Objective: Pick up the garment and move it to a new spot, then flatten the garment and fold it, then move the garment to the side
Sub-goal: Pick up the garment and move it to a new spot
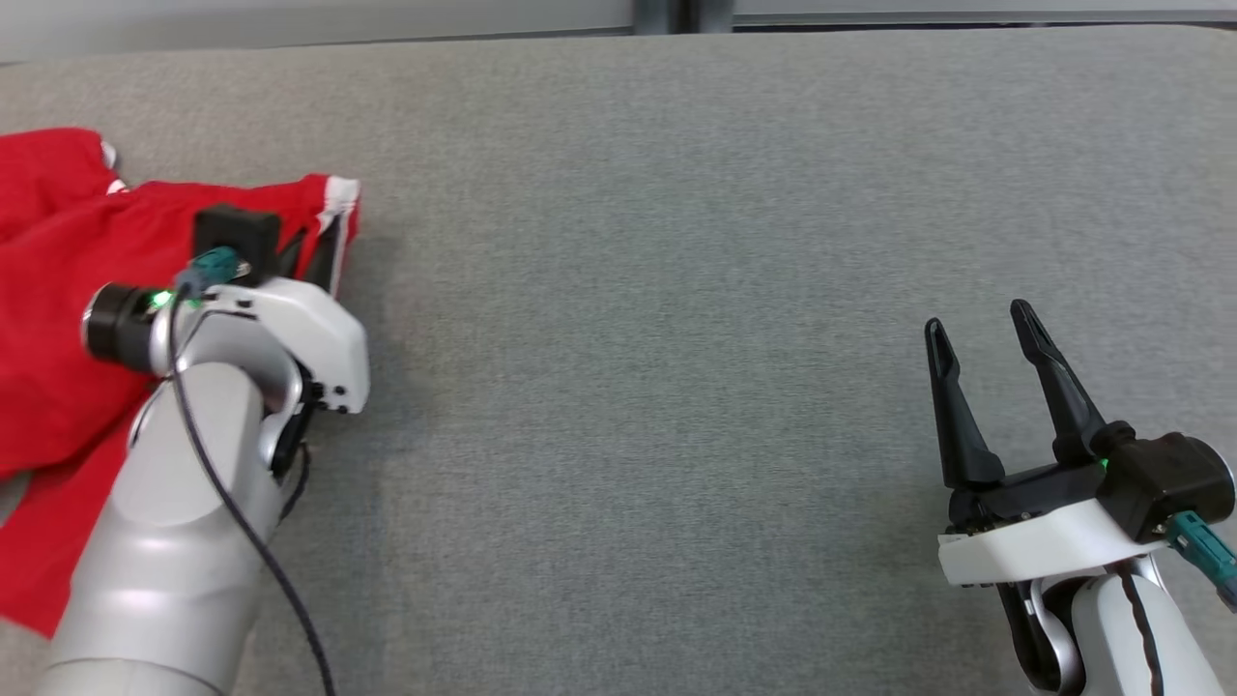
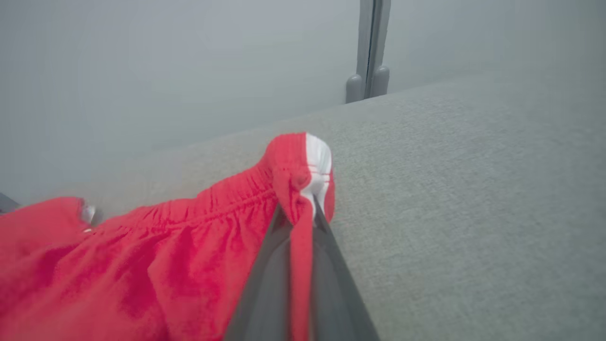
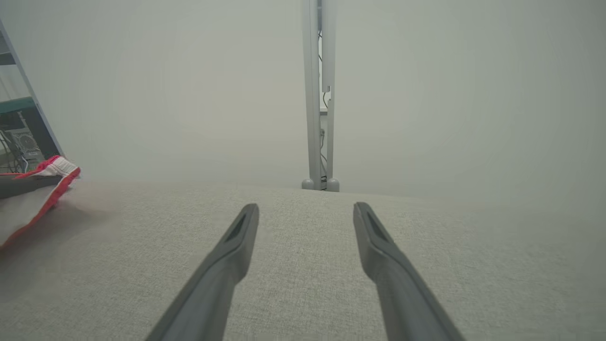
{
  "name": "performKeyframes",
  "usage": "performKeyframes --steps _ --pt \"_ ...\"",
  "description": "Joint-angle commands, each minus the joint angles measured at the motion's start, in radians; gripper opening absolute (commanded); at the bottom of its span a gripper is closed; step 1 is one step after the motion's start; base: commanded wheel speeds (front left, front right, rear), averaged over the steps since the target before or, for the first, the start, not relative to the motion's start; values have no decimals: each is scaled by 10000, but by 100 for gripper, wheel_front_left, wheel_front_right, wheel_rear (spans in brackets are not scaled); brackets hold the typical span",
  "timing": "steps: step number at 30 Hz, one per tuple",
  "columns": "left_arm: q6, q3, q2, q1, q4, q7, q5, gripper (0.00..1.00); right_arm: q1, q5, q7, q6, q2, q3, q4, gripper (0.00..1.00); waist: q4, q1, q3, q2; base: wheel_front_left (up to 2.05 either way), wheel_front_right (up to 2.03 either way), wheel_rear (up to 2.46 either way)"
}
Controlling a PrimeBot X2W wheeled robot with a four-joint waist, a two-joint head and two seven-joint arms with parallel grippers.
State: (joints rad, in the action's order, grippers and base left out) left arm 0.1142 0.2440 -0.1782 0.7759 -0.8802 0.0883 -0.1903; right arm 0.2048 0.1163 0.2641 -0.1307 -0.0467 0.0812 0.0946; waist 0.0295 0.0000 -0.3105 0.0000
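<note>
1. The red garment (image 1: pixel 58 280) lies bunched at the far left of the grey worktop (image 1: pixel 676 290).
2. The left gripper (image 2: pixel 303 210) is clamped on its white-striped waistband corner.
3. The right gripper (image 1: pixel 978 324) is at the near right, fingers apart and holding nothing, well apart from the garment.

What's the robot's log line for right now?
left gripper: shut on red shorts at waistband corner | right gripper: open, holding nothing | shorts: rumpled on grey surface, robot's left
</note>
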Motion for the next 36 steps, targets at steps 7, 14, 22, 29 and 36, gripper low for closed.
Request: performKeyframes --steps 7,14,22,29,36 --pt "156 1482 625 513 768 -234 244 0 -271 169 21 -1 -66 -172 -13 100 999 0 348 0 0 0 0" --pt "159 3766 1028 842 1393 -491 -488 0 -344 261 22 -1 -66 -312 -33 100 1586 0 382 0 0 0 0" --pt "158 6566 1206 1248 1707 -756 -1812 0 -311 385 21 -1 -62 -452 -55 100 2340 0 271 0 0 0 0" --pt "159 8320 1261 1377 1627 -708 -2881 0 -191 505 21 -1 -63 -598 -33 100 2841 0 133 0 0 0 0" --pt "160 9724 1254 1339 1674 -690 -3725 0 -128 606 21 -1 -64 -591 -30 100 3031 0 22 0 0 0 0"
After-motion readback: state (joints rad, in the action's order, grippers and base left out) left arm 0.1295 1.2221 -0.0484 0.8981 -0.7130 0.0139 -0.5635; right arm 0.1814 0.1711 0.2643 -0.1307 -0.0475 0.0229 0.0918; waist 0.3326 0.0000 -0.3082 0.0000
